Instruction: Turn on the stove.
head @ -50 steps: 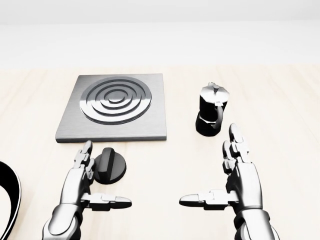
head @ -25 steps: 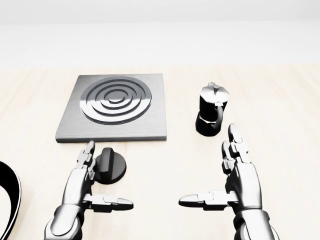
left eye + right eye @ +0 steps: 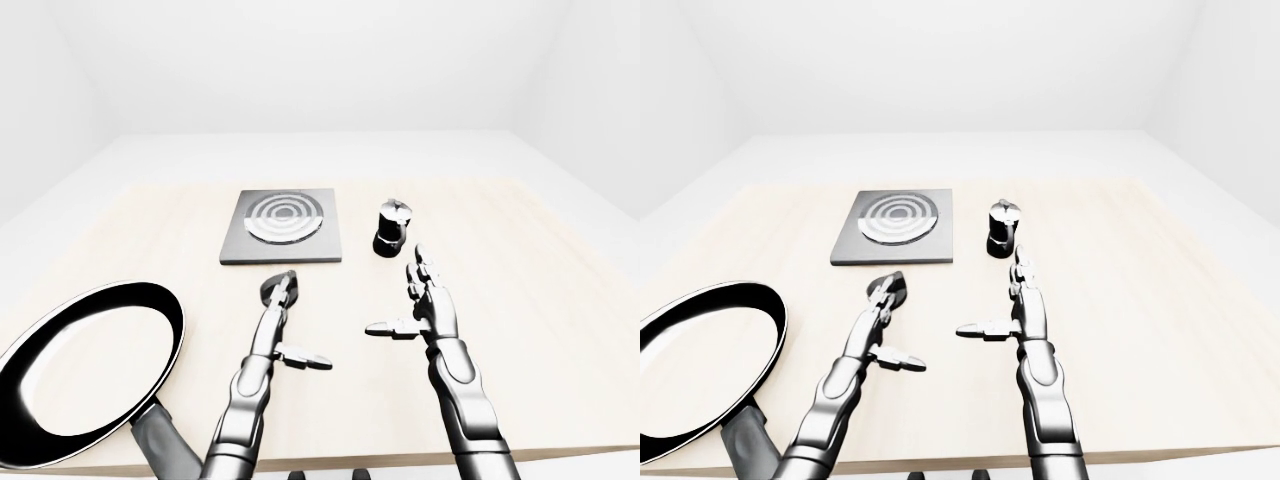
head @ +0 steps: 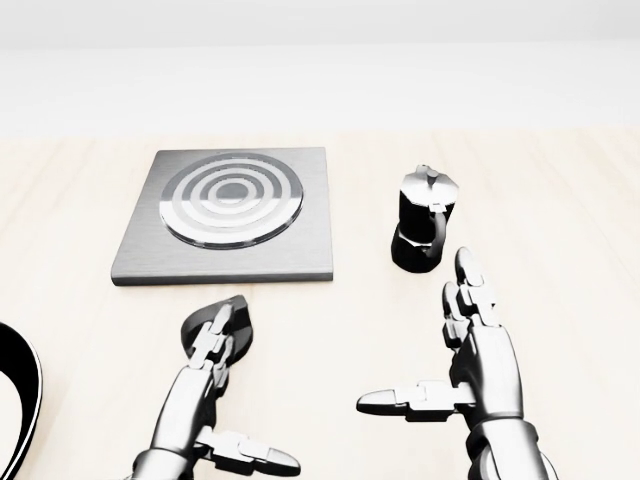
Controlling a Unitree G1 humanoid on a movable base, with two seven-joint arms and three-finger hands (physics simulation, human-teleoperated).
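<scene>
**Below the stove plate: left hand over the knob**

Below the lower edge of the stove plate [image 4: 230,215], in the head view, sits the round black knob [image 4: 240,325], on the pale wooden table [image 4: 560,200]. The left hand [image 4: 205,385] lies over the knob's middle: its two long fingers [image 4: 212,345] are stretched flat across the knob's top, and the thumb sticks out to the right, lower in the view, well clear of the knob. The fingers are spread, not wrapped round the knob; whether they press on it or hang just above cannot be told.

Right of the knob, the right hand [image 4: 470,370] stands apart from everything, held wide with fingers straight toward the top of the view and thumb pointing left. It holds nothing.

Right of the stove plate, just above the right hand's fingertips, a black moka pot [image 4: 422,232] stands upright with its silver lid on.

Left of the knob and well apart, a black frying pan [image 3: 90,370] with a pale rim rests near the table's lower left corner in the left-eye view.
</scene>
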